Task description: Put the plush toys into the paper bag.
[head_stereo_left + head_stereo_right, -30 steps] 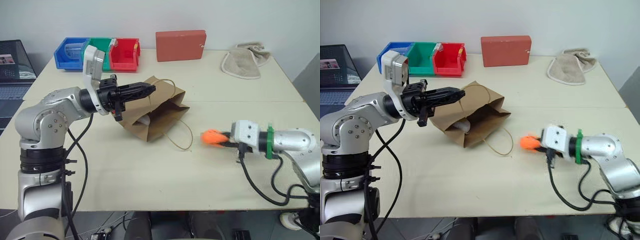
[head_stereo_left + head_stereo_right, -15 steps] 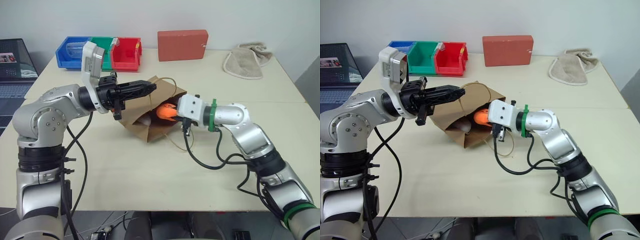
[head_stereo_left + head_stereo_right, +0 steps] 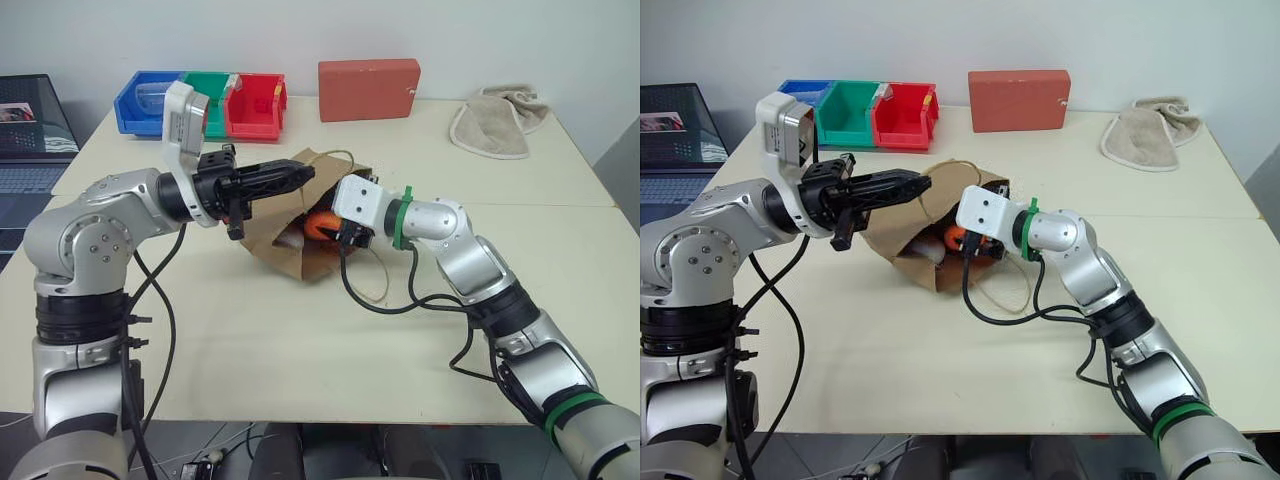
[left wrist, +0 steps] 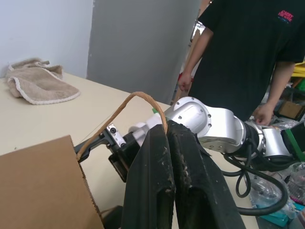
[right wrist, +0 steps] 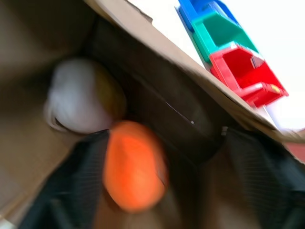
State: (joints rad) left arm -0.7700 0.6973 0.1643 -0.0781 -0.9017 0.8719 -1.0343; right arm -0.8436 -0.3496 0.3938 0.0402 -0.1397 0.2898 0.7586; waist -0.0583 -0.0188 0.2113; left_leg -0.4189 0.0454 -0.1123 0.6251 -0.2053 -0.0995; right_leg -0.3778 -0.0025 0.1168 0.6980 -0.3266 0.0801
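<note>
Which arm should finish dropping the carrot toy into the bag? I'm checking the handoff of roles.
Right. The right gripper is open inside the paper bag mouth with the carrot toy between its fingers, beside the white toy. The left gripper is shut on the bag's handle, holding it open.

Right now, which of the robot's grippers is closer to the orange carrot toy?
Right. The right gripper is open inside the paper bag, fingers either side of the carrot. The left gripper pinches the bag's handle above.

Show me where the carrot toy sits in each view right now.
Left eye: carrot in the bag mouth, centre.
Right eye: carrot centre, by the right gripper.
Left wrist: not in it.
Right wrist: carrot low centre.
Shared landmark: red bin.
</note>
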